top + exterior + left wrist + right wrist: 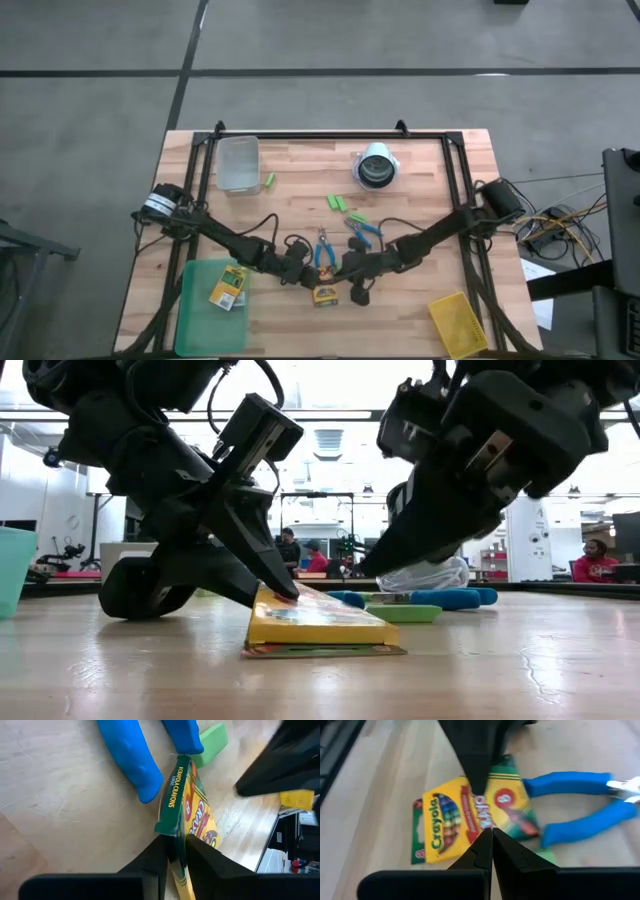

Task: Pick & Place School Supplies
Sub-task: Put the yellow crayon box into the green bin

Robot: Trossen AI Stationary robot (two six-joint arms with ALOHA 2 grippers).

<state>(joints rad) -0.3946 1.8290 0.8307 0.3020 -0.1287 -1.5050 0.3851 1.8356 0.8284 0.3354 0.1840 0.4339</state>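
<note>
Crayon box yellow, green-edged; pliers handles blue; eraser block light green; fingers black.

Wood bench has a green tray, yellow bin, clear tub, tape roll, pliers, green blocks and a crayon box.

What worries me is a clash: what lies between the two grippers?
The crayon box lies between them, as the low view shows: the left gripper pinches its edge, the shut right gripper hangs over it.
</note>
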